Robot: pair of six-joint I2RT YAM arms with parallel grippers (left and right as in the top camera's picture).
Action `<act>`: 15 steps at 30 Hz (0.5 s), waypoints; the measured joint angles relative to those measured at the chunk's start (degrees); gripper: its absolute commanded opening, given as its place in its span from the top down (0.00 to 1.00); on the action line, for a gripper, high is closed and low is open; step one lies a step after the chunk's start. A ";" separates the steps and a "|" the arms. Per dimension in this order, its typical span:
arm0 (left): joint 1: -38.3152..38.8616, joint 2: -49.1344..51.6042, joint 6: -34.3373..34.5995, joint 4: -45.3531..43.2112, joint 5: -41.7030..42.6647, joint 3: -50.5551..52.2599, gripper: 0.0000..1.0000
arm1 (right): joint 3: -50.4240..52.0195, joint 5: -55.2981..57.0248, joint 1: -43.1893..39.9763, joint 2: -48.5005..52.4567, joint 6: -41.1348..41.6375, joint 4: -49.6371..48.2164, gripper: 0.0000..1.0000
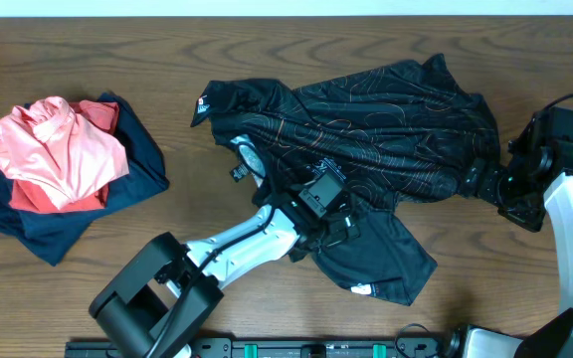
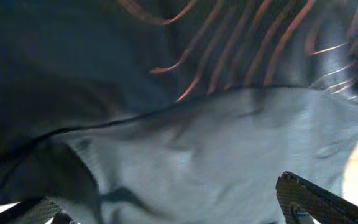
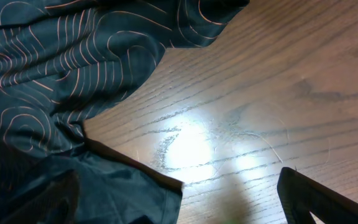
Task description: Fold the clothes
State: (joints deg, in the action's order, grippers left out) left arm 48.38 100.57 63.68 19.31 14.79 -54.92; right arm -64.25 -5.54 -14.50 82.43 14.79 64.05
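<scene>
The black jersey (image 1: 366,129) with fine orange contour lines lies crumpled and spread across the middle of the table, one sleeve pointing toward the front (image 1: 376,264). My left gripper (image 1: 331,214) is low over its middle. In the left wrist view its fingers (image 2: 166,208) stand wide apart with jersey fabric (image 2: 197,155) filling the gap. My right gripper (image 1: 485,184) is at the jersey's right edge. In the right wrist view it is open (image 3: 176,186), with a sleeve hem of the jersey (image 3: 61,68) lying between its fingers on the wood.
A pile of salmon-pink, red and navy garments (image 1: 58,159) lies at the left of the wooden table (image 1: 117,60). Bare wood (image 3: 260,93) shows to the right of the jersey.
</scene>
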 measured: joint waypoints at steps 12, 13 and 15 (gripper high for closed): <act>0.17 2.82 0.87 -9.07 -1.53 0.13 0.55 | 0.00 0.00 0.00 0.00 0.00 0.04 0.01; 0.17 2.84 0.92 -9.07 -1.60 0.15 0.60 | 0.00 -0.02 0.00 0.00 0.00 0.02 0.01; 0.15 3.08 0.81 -9.07 -1.92 0.26 0.69 | 0.00 -0.02 0.00 0.00 0.00 0.02 0.01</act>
State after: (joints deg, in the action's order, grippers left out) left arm 48.53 103.66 64.49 10.24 12.86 -54.65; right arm -64.25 -5.56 -14.50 82.43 14.79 64.07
